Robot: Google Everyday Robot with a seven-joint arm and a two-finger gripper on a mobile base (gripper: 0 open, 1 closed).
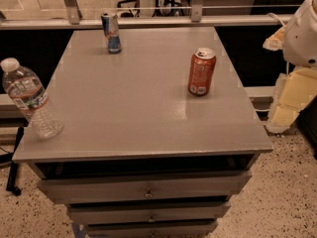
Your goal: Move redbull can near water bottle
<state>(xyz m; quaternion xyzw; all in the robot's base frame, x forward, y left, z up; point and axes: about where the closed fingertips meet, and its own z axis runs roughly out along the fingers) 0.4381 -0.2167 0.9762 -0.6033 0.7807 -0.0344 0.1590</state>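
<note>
The redbull can (pixel 111 32) is slim, blue and silver, and stands upright at the far edge of the grey table top (pixel 143 108), left of centre. The water bottle (pixel 28 98) is clear ribbed plastic with a white cap and a white, red and green label; it stands at the table's left edge near the front corner, leaning a little in view. The two stand far apart. My gripper is in view; its white rounded body shows at the right edge, off the table.
A wider orange-red soda can (pixel 201 72) stands upright right of centre. The table has several drawers (pixel 146 190) below its front edge. A metal rail (pixel 148 21) runs behind the table. My gripper's yellowish fingers are in the air at the right.
</note>
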